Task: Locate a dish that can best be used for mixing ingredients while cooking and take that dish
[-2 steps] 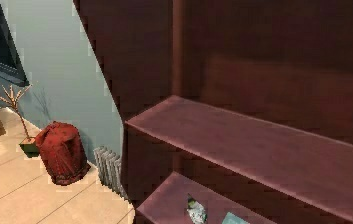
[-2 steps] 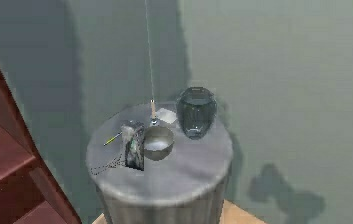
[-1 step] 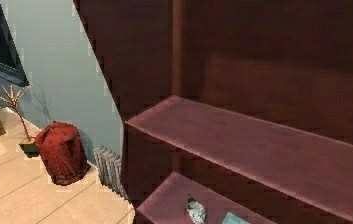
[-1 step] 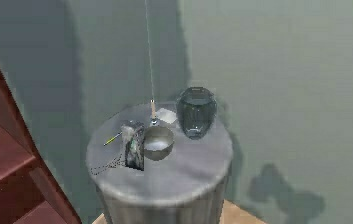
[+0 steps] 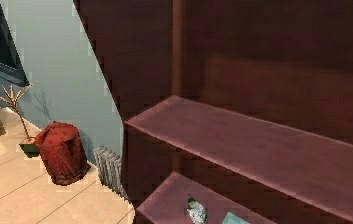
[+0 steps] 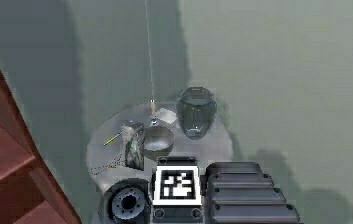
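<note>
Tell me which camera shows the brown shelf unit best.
Forward view: the shelf unit spans its right side, two boards clearly visible, small items on the lower one. The arm side view catches a slanted strip of it at the lower left.

A dark wooden shelf (image 5: 254, 135) stands at the forward view's right; a red sack (image 5: 60, 152) and a potted plant (image 5: 11, 98) sit lower left. A dark vase (image 6: 196, 110) stands mid-frame in the arm side view.

No text, label or number can be read.
</note>
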Tool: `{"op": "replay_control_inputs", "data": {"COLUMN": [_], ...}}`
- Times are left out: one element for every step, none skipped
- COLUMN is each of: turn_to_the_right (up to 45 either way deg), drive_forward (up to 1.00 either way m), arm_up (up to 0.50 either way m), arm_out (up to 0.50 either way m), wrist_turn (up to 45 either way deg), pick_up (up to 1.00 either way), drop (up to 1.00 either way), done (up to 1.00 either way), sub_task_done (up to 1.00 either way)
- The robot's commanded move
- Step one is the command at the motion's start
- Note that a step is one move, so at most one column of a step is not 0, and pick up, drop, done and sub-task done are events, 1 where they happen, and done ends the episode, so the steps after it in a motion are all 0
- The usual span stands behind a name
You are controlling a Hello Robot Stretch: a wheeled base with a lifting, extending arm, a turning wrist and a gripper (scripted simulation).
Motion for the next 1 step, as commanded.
{"op": "replay_control_inputs", "data": {"turn_to_the_right": [0.0], "drive_forward": [0.00], "arm_up": [0.00], "arm_out": [0.28], "wrist_turn": [0.0], "pick_up": [0.00], "drop": [0.00], "done": [0.00], "sub_task_done": [0.00]}}
